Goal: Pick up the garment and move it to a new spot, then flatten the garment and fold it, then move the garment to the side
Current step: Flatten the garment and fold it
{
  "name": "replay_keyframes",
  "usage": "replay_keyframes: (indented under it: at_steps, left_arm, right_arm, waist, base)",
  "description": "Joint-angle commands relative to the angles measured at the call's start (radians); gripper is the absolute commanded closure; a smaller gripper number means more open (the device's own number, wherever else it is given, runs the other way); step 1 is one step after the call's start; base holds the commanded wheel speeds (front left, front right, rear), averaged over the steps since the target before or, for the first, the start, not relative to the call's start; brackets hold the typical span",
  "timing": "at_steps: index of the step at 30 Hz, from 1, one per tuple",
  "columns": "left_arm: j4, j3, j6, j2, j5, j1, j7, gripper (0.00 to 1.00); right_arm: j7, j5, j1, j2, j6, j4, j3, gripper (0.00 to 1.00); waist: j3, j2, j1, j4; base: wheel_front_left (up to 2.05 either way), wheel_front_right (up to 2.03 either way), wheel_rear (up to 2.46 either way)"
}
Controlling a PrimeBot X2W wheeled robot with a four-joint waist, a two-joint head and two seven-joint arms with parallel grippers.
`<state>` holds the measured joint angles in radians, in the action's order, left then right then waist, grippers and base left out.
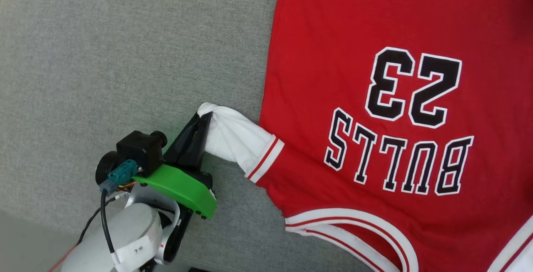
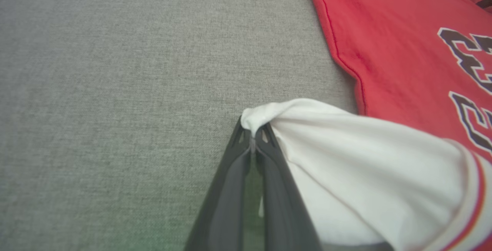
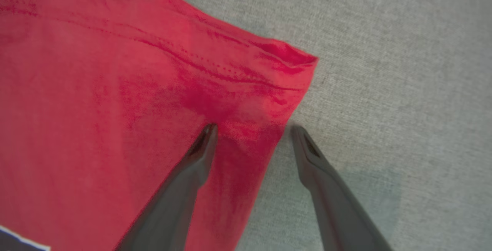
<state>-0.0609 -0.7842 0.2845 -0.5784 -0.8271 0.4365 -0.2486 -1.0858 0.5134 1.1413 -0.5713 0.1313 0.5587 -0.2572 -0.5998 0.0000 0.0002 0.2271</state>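
Note:
The red garment [image 1: 374, 55] lies spread on the grey surface with its black "BULLS 23" print facing up, upside down in the head view. My left gripper [image 1: 204, 116] is shut on the tip of the white sleeve [image 1: 235, 138], pulled out to the left of the body; the left wrist view shows the cloth pinched between the fingertips [image 2: 246, 135]. My right gripper [image 3: 253, 130] is open over the garment [image 3: 115, 108] near its hem corner, one finger [image 3: 203, 139] on the red cloth and the other finger [image 3: 303, 143] over the grey surface beside the edge.
The grey fabric surface [image 1: 104, 55] stretches wide to the left of the garment. Its near edge shows at the lower left of the head view. The garment's striped collar trim [image 1: 354, 226] lies toward the near side.

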Motion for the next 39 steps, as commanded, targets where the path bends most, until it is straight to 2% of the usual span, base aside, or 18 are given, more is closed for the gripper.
replay_keyframes:
  at_steps: [1, 4, 5, 6, 7, 13, 14, 23, 29, 33, 36, 39]
  left_arm:
    - [0.009, 0.004, -0.007, 0.009, 0.016, 0.022, -0.010, 1.00]
    - [0.024, 0.005, -0.018, 0.023, 0.020, 0.022, -0.011, 1.00]
    - [0.028, 0.006, -0.021, 0.026, 0.021, 0.021, -0.011, 1.00]
    - [0.033, 0.007, -0.024, 0.029, 0.021, 0.019, -0.011, 1.00]
    - [0.038, 0.008, -0.026, 0.030, 0.021, 0.016, -0.011, 1.00]
    - [0.069, 0.018, -0.030, 0.020, 0.022, -0.020, -0.012, 1.00]
    - [0.072, 0.022, -0.025, 0.007, 0.020, -0.049, -0.012, 1.00]
    - [0.037, 0.035, 0.021, -0.067, -0.019, -0.175, 0.003, 1.00]
    - [0.013, 0.046, 0.048, -0.100, -0.051, -0.250, 0.008, 1.00]
    - [0.009, 0.053, 0.060, -0.111, -0.066, -0.294, 0.005, 1.00]
    - [0.010, 0.059, 0.068, -0.116, -0.072, -0.320, 0.002, 1.00]
    - [0.011, 0.065, 0.072, -0.119, -0.075, -0.336, 0.000, 1.00]
  right_arm:
    - [-0.010, 0.002, -0.034, -0.002, -0.001, 0.020, -0.014, 0.00]
    - [-0.032, 0.022, -0.077, -0.021, -0.001, 0.037, -0.042, 0.00]
    - [-0.033, 0.029, -0.084, -0.026, -0.001, 0.037, -0.046, 0.20]
    - [-0.031, 0.038, -0.090, -0.031, -0.001, 0.035, -0.049, 0.86]
    - [-0.024, 0.045, -0.092, -0.035, -0.001, 0.032, -0.049, 1.00]
    - [0.118, 0.067, -0.066, -0.042, -0.001, 0.002, -0.045, 1.00]
    - [0.187, 0.082, -0.072, -0.057, -0.001, -0.009, -0.073, 1.00]
    - [0.306, 0.229, -0.240, -0.188, -0.001, -0.132, -0.196, 1.00]
    - [0.372, 0.349, -0.486, -0.304, -0.001, -0.257, -0.188, 1.00]
    - [0.401, 0.396, -0.682, -0.352, -0.001, -0.322, -0.148, 1.00]
    - [0.413, 0.418, -0.829, -0.358, -0.001, -0.356, -0.107, 1.00]
    - [0.424, 0.435, -0.980, -0.337, -0.001, -0.380, -0.048, 1.00]
  waist:
    - [-0.028, 0.0000, -0.0002, 0.032]
    - [-0.019, 0.0000, -0.0002, 0.033]
    - [-0.016, 0.0000, -0.0002, 0.032]
    - [-0.010, 0.0000, -0.0002, 0.030]
    - [-0.004, 0.0000, -0.0002, 0.027]
    - [0.075, 0.0000, -0.0002, -0.008]
    - [0.147, 0.0000, -0.0002, -0.034]
    - [0.335, 0.0000, -0.0002, -0.128]
    - [0.423, 0.0000, -0.0002, -0.172]
    - [0.453, 0.0000, -0.0002, -0.195]
    - [0.464, 0.0000, -0.0002, -0.208]
    - [0.467, 0.0000, -0.0002, -0.216]
  base:
    - [0.00, 0.00, 0.00]
    - [0.00, 0.00, 0.00]
    - [0.00, 0.00, 0.00]
    - [0.00, 0.00, 0.00]
    - [0.00, 0.00, 0.00]
    - [0.00, 0.00, 0.00]
    - [0.00, 0.00, 0.00]
    - [0.00, 0.00, 0.00]
    - [0.00, 0.00, 0.00]
    - [0.00, 0.00, 0.00]
    - [0.00, 0.00, 0.00]
    - [0.00, 0.00, 0.00]
